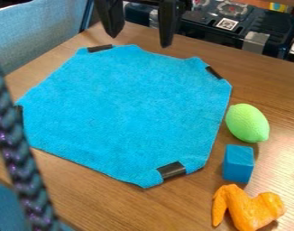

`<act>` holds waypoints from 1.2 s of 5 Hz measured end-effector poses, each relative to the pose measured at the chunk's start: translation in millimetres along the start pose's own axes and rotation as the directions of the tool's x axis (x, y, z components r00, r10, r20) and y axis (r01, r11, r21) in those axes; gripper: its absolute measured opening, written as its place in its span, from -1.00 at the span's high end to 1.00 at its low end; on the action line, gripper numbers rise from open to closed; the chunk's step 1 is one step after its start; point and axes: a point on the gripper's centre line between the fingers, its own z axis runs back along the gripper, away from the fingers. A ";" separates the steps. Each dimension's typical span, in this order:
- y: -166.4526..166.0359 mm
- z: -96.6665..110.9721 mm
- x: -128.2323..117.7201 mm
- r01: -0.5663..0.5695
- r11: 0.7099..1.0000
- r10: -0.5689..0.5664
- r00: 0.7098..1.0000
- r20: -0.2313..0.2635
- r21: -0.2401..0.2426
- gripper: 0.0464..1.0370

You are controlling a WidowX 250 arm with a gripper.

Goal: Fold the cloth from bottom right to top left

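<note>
- one black pincer, hanging at the top of the view by the cloth's far edge; its two prongs stand wide apart, with nothing held between them.
- one cloth, bright blue, spread open and unfolded on the table, many-sided in outline, its surface mostly smooth, its rim a little wavy.
- four dark strips, set about the cloth's rim: one far left, one far right, one near right, one at the left.
- one green lemon-shaped piece, just beside the cloth's right edge.
- one blue block, next below the green piece as i see it.
- one orange piece, bent like a wing, nearest me of the three.
- one wooden table, brown and grained, under the lot.
- one braided cord, dark with purple flecks, running down the left side.
- one blue fabric panel, beyond the table, upper left.
- one black case, beyond the table, upper right, bearing a patterned square label.
</note>
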 end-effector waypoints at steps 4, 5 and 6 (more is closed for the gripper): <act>4.3 -62.7 -34.9 0.236 0.970 -0.230 0.969 -0.085 0.060 -0.92; -0.4 -71.9 -46.3 0.297 0.951 -0.290 0.953 -0.090 0.087 -0.92; -9.8 -77.9 -62.8 0.333 0.938 -0.325 0.942 -0.087 0.102 -0.92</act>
